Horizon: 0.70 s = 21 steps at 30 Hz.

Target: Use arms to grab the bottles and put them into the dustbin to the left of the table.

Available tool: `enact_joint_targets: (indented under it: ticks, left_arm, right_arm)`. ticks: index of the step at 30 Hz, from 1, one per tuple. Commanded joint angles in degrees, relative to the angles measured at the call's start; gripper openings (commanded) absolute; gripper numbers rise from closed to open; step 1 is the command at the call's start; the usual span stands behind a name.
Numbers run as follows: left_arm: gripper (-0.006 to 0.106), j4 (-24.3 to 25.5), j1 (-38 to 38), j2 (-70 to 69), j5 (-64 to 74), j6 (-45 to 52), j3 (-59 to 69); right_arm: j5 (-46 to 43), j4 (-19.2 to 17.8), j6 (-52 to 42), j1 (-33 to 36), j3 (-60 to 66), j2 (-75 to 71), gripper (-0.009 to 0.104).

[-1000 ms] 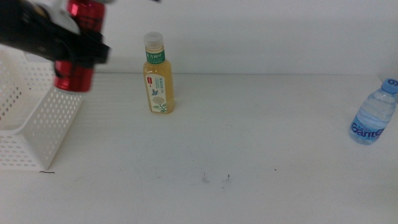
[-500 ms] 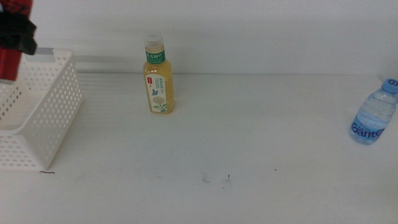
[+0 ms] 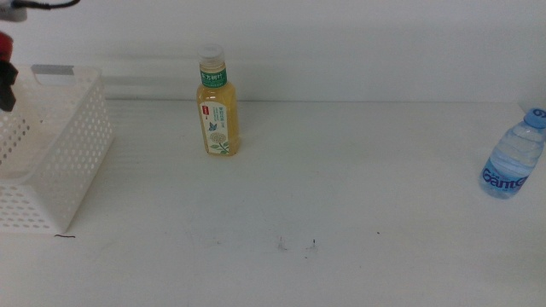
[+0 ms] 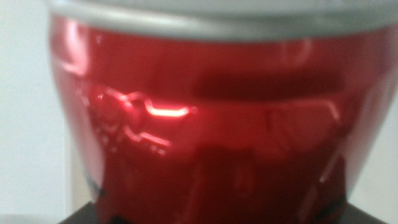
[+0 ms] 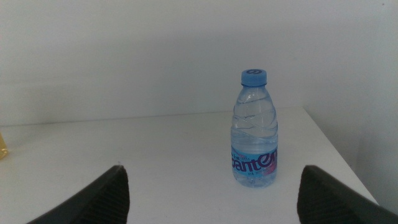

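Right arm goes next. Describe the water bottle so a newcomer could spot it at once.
Start from the white table and follow it to its far right edge, away from the dustbin. The water bottle stands upright there, alone, ahead of the open right claw. Unlike the yellow-drink bottle, it is clear, with a blue cap and label.

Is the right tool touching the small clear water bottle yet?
Apart. The right wrist view shows the right tool open, white table visible between its tips and the small clear blue-capped water bottle.
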Motion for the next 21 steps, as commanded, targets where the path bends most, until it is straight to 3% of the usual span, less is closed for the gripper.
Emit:
enact_joint_targets:
  ticks: [1,21]
  left_arm:
    - [0.029,0.07,1.02,1.06,-2.22,-0.17,-0.96]
    - [0.031,-0.33,1.13,11.62,-5.52,-0.41,-0.67]
  right_arm:
    - [-0.75,-0.13,-0.1,-0.47,0.23,-0.24,0.093]
    - [-0.75,-0.13,-0.1,-0.47,0.23,-0.24,0.093]
